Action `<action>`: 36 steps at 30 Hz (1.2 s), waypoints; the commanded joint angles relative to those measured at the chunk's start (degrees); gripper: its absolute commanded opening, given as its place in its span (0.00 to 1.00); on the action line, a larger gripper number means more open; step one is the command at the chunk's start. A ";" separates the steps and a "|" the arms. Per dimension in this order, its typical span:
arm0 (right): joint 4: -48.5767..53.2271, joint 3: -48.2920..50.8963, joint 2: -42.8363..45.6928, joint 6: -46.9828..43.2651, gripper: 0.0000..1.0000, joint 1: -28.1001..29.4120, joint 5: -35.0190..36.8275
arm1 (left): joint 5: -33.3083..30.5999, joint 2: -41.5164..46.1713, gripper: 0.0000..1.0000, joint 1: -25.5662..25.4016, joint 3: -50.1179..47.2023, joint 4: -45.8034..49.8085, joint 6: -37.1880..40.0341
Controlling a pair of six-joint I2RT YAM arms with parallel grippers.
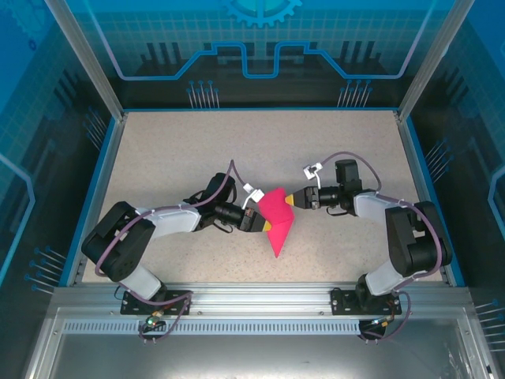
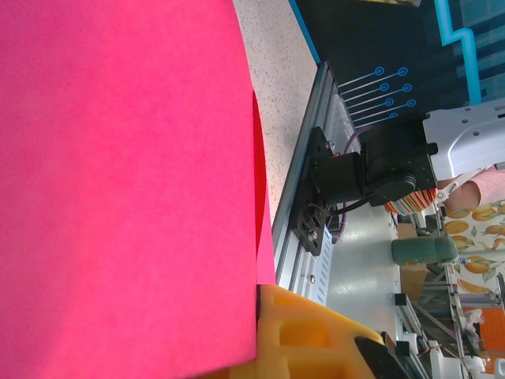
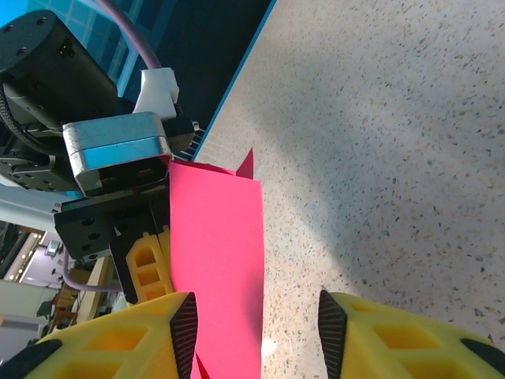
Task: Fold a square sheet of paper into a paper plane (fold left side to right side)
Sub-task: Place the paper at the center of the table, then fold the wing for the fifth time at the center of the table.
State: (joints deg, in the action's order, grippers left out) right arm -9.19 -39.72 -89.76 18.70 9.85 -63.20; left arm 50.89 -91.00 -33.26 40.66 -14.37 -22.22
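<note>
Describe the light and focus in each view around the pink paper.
Top external: even light, the paper crisp. Left wrist: the paper is so close that it reads as soft, textureless pink, darker toward the bottom. Right wrist: a broad soft shadow crosses the speckled table; the paper is sharp.

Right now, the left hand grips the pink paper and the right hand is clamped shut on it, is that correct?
No: the right hand stands open around the pink paper, as the right wrist view shows; the left hand does grip it.
</note>
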 commanded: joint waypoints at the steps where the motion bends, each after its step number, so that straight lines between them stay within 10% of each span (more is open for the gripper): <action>1: 2.80 -2.26 -0.95 -2.05 0.43 1.51 -2.10 | 1.71 1.09 0.00 0.31 1.17 1.21 2.31; 9: 6.90 -2.89 -1.04 -3.47 0.16 1.81 -0.85 | 0.74 -0.10 0.00 -0.01 2.09 2.67 2.95; 12: 8.67 -2.54 -0.60 -3.50 0.00 1.80 2.04 | -1.75 -0.03 0.16 -0.06 2.54 4.46 3.29; 18: 11.65 -1.02 0.85 1.00 0.00 1.30 9.93 | -13.86 4.50 0.55 0.10 2.58 11.60 4.92; 25: 14.40 -0.44 1.38 5.88 0.00 1.26 16.64 | -30.88 13.94 0.57 -2.40 1.75 22.52 7.94; 36: 20.61 -3.18 1.50 11.92 0.00 1.62 21.88 | -53.74 6.77 0.58 -23.73 11.78 32.19 5.83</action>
State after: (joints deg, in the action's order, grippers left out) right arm 7.14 -41.01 -89.47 28.45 10.94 -43.40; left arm 6.68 -80.34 -53.71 47.83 13.67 -15.11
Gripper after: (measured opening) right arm 0.042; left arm 0.574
